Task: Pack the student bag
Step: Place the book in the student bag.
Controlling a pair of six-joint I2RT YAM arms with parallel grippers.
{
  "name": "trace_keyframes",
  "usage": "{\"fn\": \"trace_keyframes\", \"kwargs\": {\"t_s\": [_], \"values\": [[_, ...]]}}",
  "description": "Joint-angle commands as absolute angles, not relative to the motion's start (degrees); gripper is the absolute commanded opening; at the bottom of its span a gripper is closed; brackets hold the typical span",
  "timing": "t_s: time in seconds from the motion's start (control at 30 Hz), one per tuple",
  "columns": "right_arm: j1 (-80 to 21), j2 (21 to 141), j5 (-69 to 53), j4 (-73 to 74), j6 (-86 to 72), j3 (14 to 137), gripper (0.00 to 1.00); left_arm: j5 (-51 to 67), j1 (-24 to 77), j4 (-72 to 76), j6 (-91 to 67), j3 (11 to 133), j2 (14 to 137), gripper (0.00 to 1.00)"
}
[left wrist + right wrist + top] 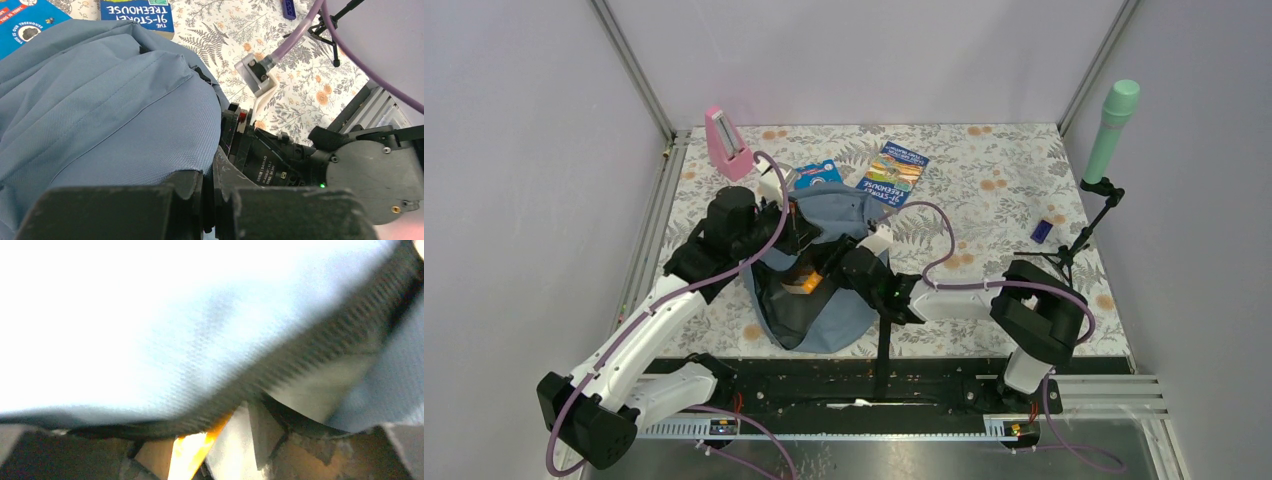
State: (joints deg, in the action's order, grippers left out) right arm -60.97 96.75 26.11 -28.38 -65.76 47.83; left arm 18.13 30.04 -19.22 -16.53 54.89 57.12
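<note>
A soft grey-blue fabric backpack (824,322) is lying mid-frame. The left tool (209,182) is sitting fully closed at its rim; the right tool (829,268) is reaching inside, opening unclear.

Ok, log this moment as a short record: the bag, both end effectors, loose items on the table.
bag: student bag, mid-table, mouth open
left end effector: shut, pinching the bag's fabric
right end effector: reaching into the bag's mouth; open or shut unclear
at the opening: something orange
outside the bag: Treehouse book and pink wedge-shaped object, both beyond the bag
</note>
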Motion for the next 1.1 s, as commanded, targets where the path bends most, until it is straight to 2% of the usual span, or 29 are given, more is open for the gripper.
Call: {"fn": "trace_keyframes", "kwargs": {"t_s": [0.0, 0.17, 0.93, 1.0, 1.07], "values": [[-61.09, 96.07, 32.11, -29.78, -57.65, 54.07, 0.63, 21.27, 30.06, -12.28, -16.96, 57.13, 55.1, 0.0], [-61.72, 93.91, 34.1, -26.63, -54.09, 53.48, 0.67, 21.08, 30.06, -12.34, -16.96, 57.13, 55.32, 0.0], [-65.14, 74.28, 44.93, -7.67, -42.45, 47.02, 0.67, 13.11, 27.2, -15.61, -17.23, 57.89, 55.29, 0.0], [-65.13, 72.07, 46.45, -7.13, -38.81, 46.34, 0.69, 11.08, 27.22, -16.46, -16.26, 58.13, 54.1, 0.0], [-65.07, 69.37, 48.19, -6.62, -35.49, 45.11, 0.75, 8.52, 27.24, -16.9, -14.93, 58.2, 52.14, 0.0]]}}
